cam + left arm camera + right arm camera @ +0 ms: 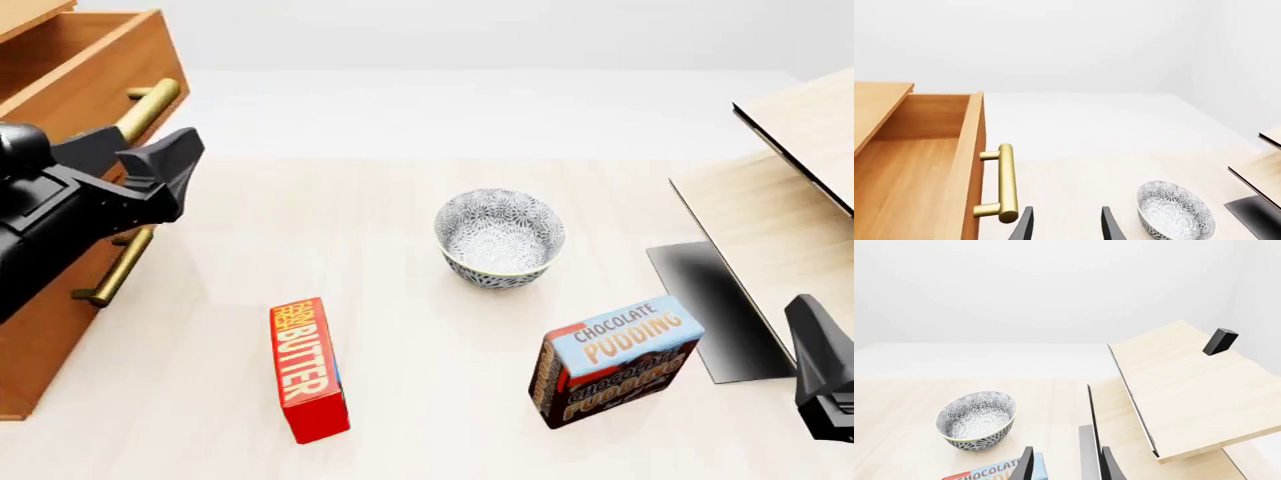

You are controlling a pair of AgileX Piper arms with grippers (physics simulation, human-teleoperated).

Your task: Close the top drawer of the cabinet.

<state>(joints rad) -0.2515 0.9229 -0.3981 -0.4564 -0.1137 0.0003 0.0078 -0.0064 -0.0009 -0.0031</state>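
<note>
The top drawer (74, 65) of the cabinet (38, 345) stands pulled out, and its inside (914, 165) shows empty. Its brass bar handle (1007, 182) (148, 106) is on the front. My left gripper (134, 152) (1066, 227) is open close in front of that handle. The handle lies beside the fingers, not between them, and I see no contact. My right gripper (1067, 466) is open with nothing in it. It hangs low at the near right (821, 365), far from the cabinet.
A patterned bowl (498, 237) sits mid-table. A red butter box (307, 368) and a chocolate pudding box (614, 360) lie nearer. A pale wood structure with a black edge (787, 200) stands at the right. A lower drawer handle (120, 265) shows under my left arm.
</note>
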